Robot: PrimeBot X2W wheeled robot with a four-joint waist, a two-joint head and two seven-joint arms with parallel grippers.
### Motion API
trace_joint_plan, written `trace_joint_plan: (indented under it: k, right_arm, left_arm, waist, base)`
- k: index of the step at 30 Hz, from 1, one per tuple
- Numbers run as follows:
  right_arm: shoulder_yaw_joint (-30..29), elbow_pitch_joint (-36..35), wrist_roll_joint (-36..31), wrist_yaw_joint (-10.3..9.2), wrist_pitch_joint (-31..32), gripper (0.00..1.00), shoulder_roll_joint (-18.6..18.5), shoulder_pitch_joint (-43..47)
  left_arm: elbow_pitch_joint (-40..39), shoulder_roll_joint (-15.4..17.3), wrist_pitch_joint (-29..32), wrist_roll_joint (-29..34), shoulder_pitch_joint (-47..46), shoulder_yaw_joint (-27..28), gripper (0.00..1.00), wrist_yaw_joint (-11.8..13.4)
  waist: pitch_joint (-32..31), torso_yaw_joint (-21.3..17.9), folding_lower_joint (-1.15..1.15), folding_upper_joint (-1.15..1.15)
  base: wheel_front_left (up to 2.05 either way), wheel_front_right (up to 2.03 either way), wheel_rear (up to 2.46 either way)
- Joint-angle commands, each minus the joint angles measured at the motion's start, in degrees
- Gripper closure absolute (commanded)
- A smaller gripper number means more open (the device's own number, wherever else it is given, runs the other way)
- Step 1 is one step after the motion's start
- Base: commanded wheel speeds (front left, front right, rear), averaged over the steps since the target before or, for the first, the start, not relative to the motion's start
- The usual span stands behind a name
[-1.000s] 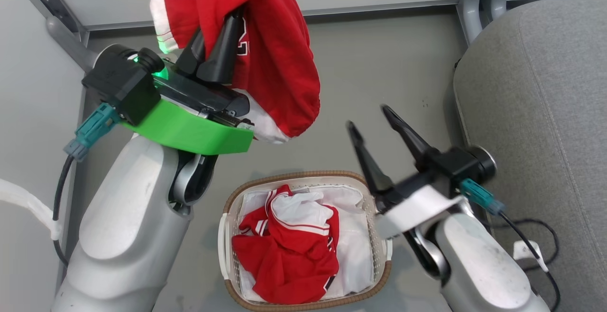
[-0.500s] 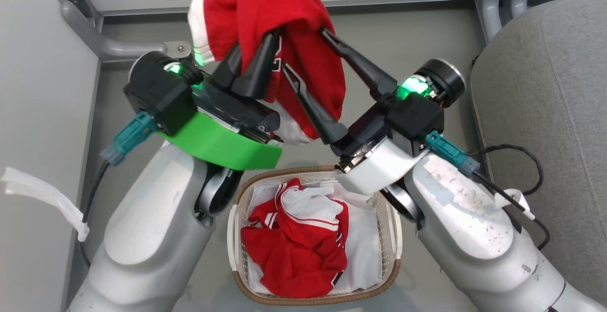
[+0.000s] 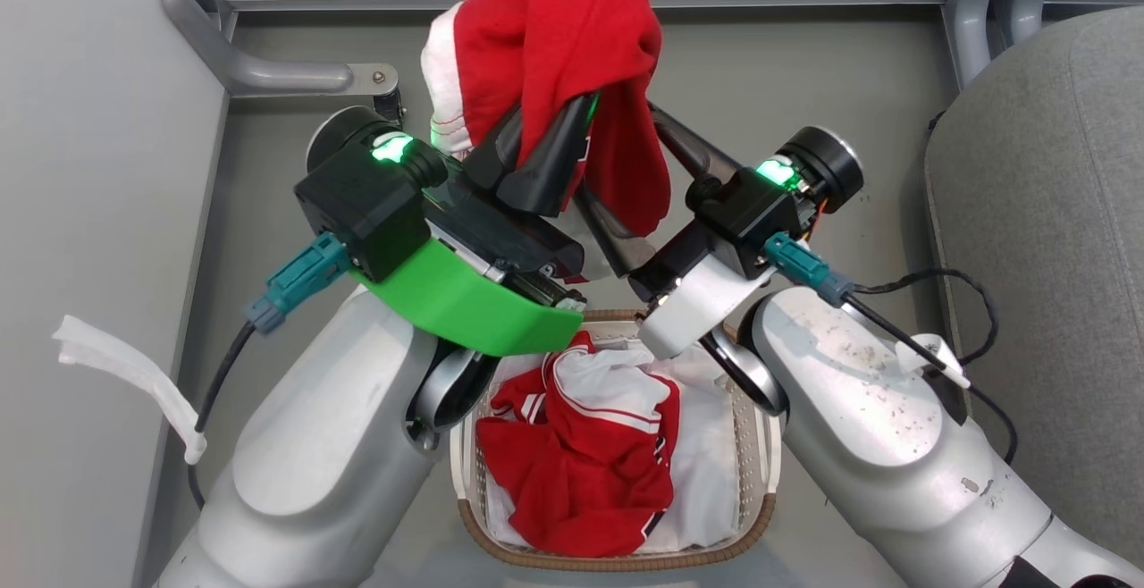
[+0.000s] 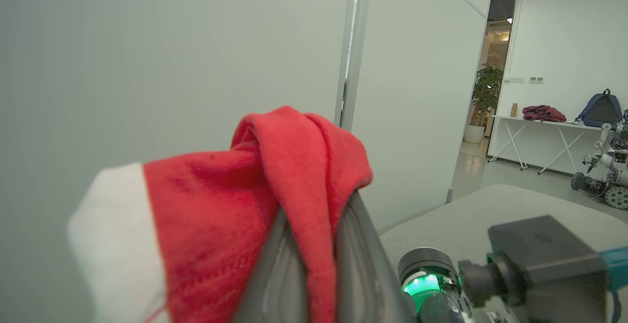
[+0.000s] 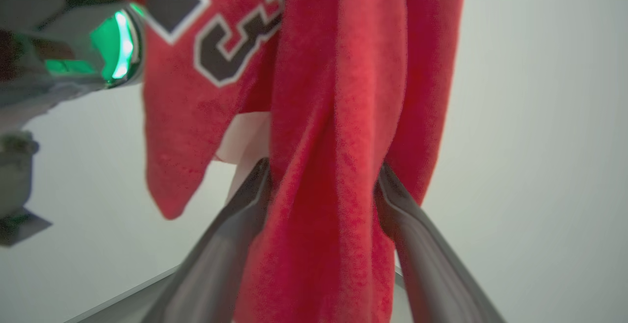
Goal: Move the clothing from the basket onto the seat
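Fingers of left gripper (image 3: 554,119), head view: clamped together on the clothing (image 3: 581,25), hoisting it well above the basket (image 3: 617,561) so it clears the rim. Fingers of right gripper (image 3: 621,155): apart, straddling the hanging fabric, prob. for a 2nd hold. Second red piece (image 3: 581,481) lying in basket; the seat (image 3: 1055,213) off to the right. L wrist view: fold pinched btwn fingers (image 4: 277,274). R wrist view: fingers (image 5: 225,249) wide either side of a hanging strip, not closed on it.

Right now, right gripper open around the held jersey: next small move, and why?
Probably close the right gripper: its fingers straddle the hanging jersey, jaws wide, while the left gripper is shut on it. A second grip should steady it for the carry to the seat.
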Motion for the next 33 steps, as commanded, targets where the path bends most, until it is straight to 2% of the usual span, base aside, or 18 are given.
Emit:
trace_joint_plan:
  k: [1,8,9,10,16,21,22,23,33]
  right_arm:
    - [1.0,1.2,1.1,-0.06,-0.1,0.00,-0.2,-0.3]
    - [3.1,4.3,4.2,-0.06,-0.1,0.00,-0.2,-1.8]
    - [3.2,4.5,4.5,-0.06,-0.1,0.61,-0.2,-1.9]
    - [3.3,4.4,4.9,-0.06,-0.1,1.00,-0.2,-1.9]
    - [2.3,2.1,5.7,-0.06,-0.1,1.00,-0.2,-0.1]
    - [0.5,-1.0,6.8,-0.06,-0.1,1.00,-0.2,2.6]
    - [0.3,-1.5,6.9,-0.06,-0.1,1.00,-0.2,3.1]
    - [-0.2,-1.9,7.3,-0.06,-0.1,1.00,-0.2,3.8]
    - [-6.6,-5.4,9.1,-0.06,-0.1,1.00,-0.1,9.5]
  left_arm:
    - [-0.7,-0.1,-0.1,-0.7,-0.1,-0.5,1.00,-0.1]
    - [-1.4,-0.3,-0.1,-1.6,0.3,-2.5,1.00,-0.1]
    - [-1.1,-0.3,-0.1,-1.7,0.4,-2.5,1.00,-0.1]
    - [-0.9,-0.2,-0.1,-1.6,0.5,-2.4,1.00,-0.1]
    - [1.6,0.3,0.0,-1.0,1.7,-0.2,1.00,-0.1]
    - [3.9,0.9,0.0,0.7,3.0,2.1,1.00,-0.1]
    - [4.1,0.8,0.0,1.2,3.2,2.6,0.58,-0.1]
    - [4.5,0.9,0.0,1.6,3.4,2.5,0.00,-0.1]
    - [6.5,2.7,0.0,4.2,7.0,3.2,0.00,-0.1]
  waist:
    - [-0.1,0.2,0.00,0.00]
    - [-0.3,1.2,0.00,0.00]
    - [-0.3,1.3,0.00,0.00]
    - [-0.4,1.4,0.00,0.00]
    - [-0.6,0.3,0.00,0.00]
    - [-0.4,-2.9,0.00,0.00]
    - [-0.3,-3.6,0.00,0.00]
    - [-0.2,-4.6,0.00,0.00]
    - [0.4,-16.1,0.00,0.00]
  base:
    - [0.00,0.00,0.00]
    - [0.00,0.00,0.00]
    - [0.00,0.00,0.00]
    - [0.00,0.00,0.00]
    - [0.00,0.00,0.00]
    - [0.00,0.00,0.00]
    - [0.00,0.00,0.00]
    - [0.00,0.00,0.00]
    - [0.00,0.00,0.00]
